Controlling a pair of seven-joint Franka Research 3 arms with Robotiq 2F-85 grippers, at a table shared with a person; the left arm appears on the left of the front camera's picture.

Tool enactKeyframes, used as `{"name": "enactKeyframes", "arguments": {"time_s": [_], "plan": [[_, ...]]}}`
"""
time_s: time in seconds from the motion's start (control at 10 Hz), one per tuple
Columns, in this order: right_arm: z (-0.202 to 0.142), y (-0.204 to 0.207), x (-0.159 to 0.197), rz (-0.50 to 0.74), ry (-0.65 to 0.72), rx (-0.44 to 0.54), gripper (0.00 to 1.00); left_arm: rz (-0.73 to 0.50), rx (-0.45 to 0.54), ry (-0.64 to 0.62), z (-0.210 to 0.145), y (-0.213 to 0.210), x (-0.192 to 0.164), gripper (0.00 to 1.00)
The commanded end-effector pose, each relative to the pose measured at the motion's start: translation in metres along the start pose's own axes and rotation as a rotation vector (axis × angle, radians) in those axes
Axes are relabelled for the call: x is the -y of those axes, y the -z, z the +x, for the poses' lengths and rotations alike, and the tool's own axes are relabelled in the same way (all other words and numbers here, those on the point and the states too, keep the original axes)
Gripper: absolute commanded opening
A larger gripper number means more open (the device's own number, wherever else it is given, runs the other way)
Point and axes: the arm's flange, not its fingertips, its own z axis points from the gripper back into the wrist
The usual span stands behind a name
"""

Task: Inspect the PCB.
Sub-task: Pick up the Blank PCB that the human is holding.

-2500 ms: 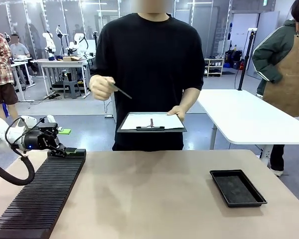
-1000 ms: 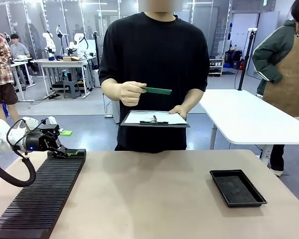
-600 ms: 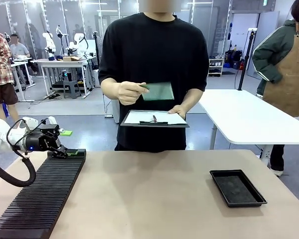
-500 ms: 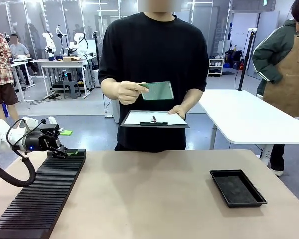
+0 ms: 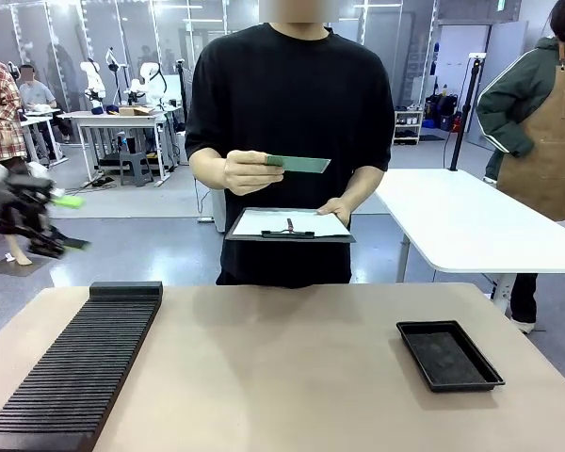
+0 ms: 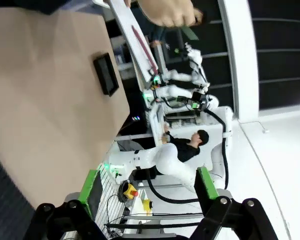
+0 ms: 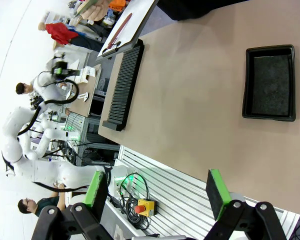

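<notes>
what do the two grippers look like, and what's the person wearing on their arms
The left gripper and right gripper match: black jointed fingers with round pivot bolts, tipped with bright green pads. The person wears a black T-shirt with short sleeves; forearms bare.

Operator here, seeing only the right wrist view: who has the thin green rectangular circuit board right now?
Observer: The person's hand pinches the circuit board by one end, nearly flat, above the clipboard with white paper.
Operator: Where's the left gripper?
Observer: The left gripper is a blur at the front view's left edge, up and to the left of the black slotted rack's far end, not touching it.
Operator: Is it carrying anything?
Observer: No. The left wrist view shows its jaws open with nothing between them.
</notes>
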Motion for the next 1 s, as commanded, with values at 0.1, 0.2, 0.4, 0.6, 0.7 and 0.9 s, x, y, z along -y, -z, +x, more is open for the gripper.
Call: {"name": "enactKeyframes", "arguments": {"time_s": [0.1,0.2,0.4,0.6,0.7,0.9], "plan": [[0.001,-0.001,0.000,0.009,-0.013,0.005,1.00,0.154,0.105,0.037,-0.065,-0.026,0.039,0.95],[0.001,-0.001,0.000,0.009,-0.013,0.005,1.00,0.186,0.120,0.046,-0.086,-0.031,0.051,0.95],[0.001,-0.001,0.000,0.009,-0.013,0.005,1.00,0.269,0.117,0.054,-0.117,-0.045,0.065,0.95],[0.001,-0.001,0.000,0.009,-0.013,0.005,1.00,0.313,0.153,0.037,-0.142,-0.054,0.078,0.95],[0.001,-0.001,0.000,0.009,-0.013,0.005,1.00,0.322,0.162,0.033,-0.148,-0.055,0.076,0.95],[0.001,-0.001,0.000,0.009,-0.013,0.005,1.00,0.248,0.202,0.083,-0.148,-0.054,0.059,0.95]]}}
